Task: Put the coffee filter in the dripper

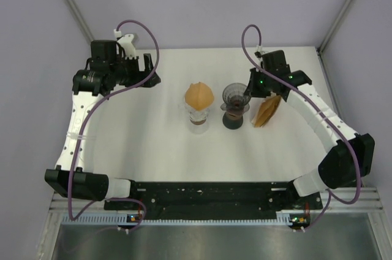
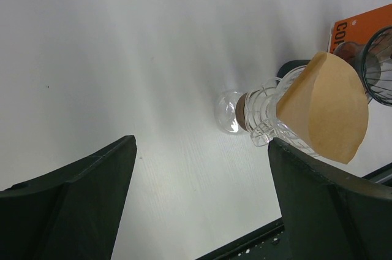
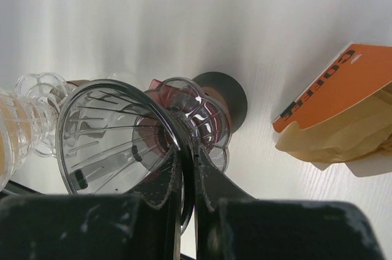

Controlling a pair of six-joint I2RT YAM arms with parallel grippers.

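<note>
Your filter (image 1: 199,95) is not yet in the dripper (image 1: 235,94). It sits inside another, clear glass dripper (image 2: 262,113) at mid-bench, with the target dripper just to its right in the top view. The two are close but not touching, as far as the pictures show.

Your right pincer (image 3: 185,171) is clamped narrow on the dripper's near rim, one finger inside the wall and one outside, so that arm looks committed to steadying it. Your left pincer (image 1: 151,73) is spread wide and holds nothing. It hangs over bare bench (image 1: 147,143) to the left of the filter, apart from it and a little farther back.

The coming move turns on that line. From your left pincer the filter lies to the right and slightly nearer you, with the dripper straight beyond it on much the same heading. Both arms are about equally near the filter, but only the left is free, so I would take it with the left.

The clear dripper is upright, so the cone's axis runs roughly vertical. I cannot tell whether its open mouth faces up or down. Check that before you grip, since the paper will likely crumple easily.
</note>
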